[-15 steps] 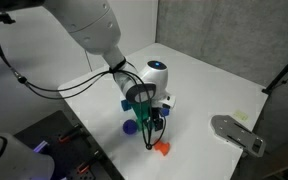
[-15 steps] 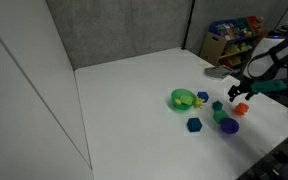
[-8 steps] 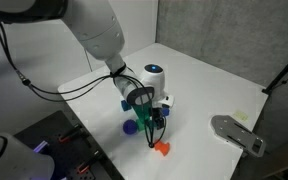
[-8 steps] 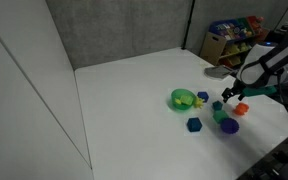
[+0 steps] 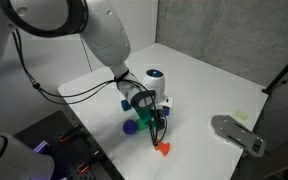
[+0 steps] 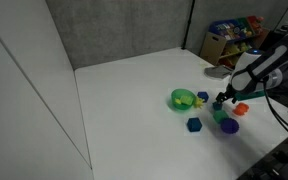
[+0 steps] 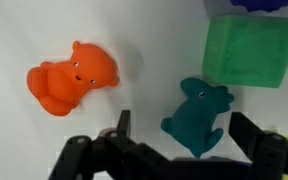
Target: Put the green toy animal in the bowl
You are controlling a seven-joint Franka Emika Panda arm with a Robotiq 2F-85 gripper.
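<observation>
The green toy animal (image 7: 196, 115) is a dark teal figure lying on the white table, seen in the wrist view. My gripper (image 7: 187, 130) is open, with one finger on each side of the toy and not touching it. In an exterior view my gripper (image 6: 222, 100) hangs low over the cluster of small items, to the right of the lime bowl (image 6: 183, 98), which stands upright on the table. In an exterior view my gripper (image 5: 156, 132) points down just above the table, and the arm hides the bowl.
An orange toy (image 7: 72, 78) lies beside the teal one, also seen in both exterior views (image 6: 241, 108) (image 5: 162, 148). A light green block (image 7: 249, 50) sits close behind. A purple ball (image 6: 229, 127) and blue cubes (image 6: 194, 124) lie nearby. A grey device (image 5: 236, 133) sits on the table.
My gripper has moved down and toward the bowl side and now sits over the teal toy. The objects have not moved.
</observation>
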